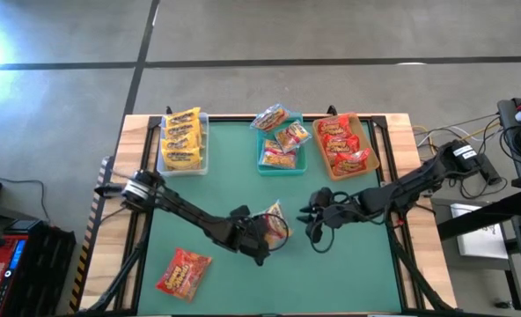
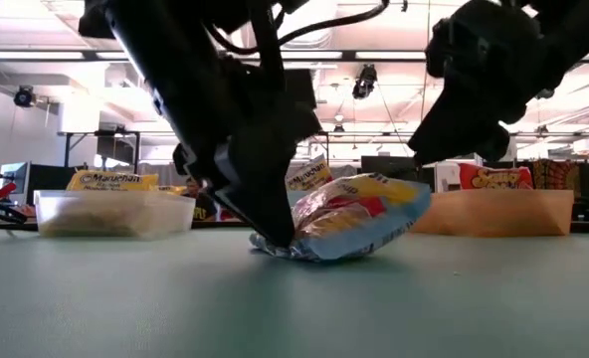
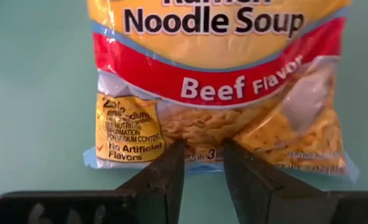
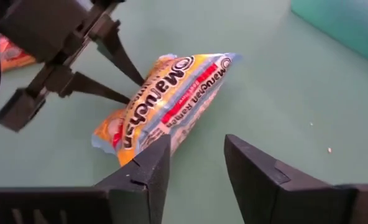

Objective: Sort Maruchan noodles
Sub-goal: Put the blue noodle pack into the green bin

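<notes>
Left gripper [image 1: 274, 231] pinches a crinkly yellow-and-red beef packet [image 1: 276, 222] (right gripper [image 1: 311, 214] half-spread).

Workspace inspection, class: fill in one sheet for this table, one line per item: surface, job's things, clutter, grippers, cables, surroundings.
Surface: green table top with a wooden edge.
Job's things: beef noodle packet at mid-table, one end raised; red packet lying loose near the front; yellow packets in the clear bin, mixed ones in the teal bin, red ones in the tan bin.
Clutter: nothing seen.
Grippers: left gripper pinches the beef packet's edge; right gripper is open, empty, beside the packet.
Cables: loose wires off the table's right side.
Surroundings: concrete floor; ceiling lights behind.
</notes>
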Tool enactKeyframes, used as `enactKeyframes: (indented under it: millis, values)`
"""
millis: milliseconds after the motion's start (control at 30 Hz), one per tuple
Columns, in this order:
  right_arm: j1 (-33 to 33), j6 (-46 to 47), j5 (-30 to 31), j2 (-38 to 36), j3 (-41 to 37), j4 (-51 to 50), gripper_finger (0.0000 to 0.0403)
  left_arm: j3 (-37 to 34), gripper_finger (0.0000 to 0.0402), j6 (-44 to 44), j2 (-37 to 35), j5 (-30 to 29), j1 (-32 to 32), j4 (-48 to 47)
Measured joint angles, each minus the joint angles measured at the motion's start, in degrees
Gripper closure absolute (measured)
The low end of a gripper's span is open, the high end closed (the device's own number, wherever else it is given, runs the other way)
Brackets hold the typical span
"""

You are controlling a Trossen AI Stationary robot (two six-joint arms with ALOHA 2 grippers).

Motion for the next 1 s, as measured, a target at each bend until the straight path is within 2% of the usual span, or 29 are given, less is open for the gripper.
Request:
enactKeyframes:
  millis: [200, 500, 733, 1000]
  values:
    - [-2.25, 5.0, -4.26, 0.0, -0.04, -0.61, 0.0218, 0.22, 0.0306, 0.4, 2.44, -2.59, -0.15, 1.15]
    - [-3.45, 9.01, -4.42, 0.0, -0.05, -0.38, 0.0153, 0.16, 0.0306, 4.02, 3.13, -5.72, -0.16, 3.15]
    - [-3.43, 11.75, -4.42, 0.02, -0.04, -0.38, 0.014, -0.04, 0.0306, 8.01, 3.36, -7.28, 0.7, 6.68]
    - [-3.42, 14.69, -4.2, 0.04, -0.31, -0.45, 0.0141, 0.11, 0.0306, 8.52, 6.15, -9.0, 1.41, 10.35]
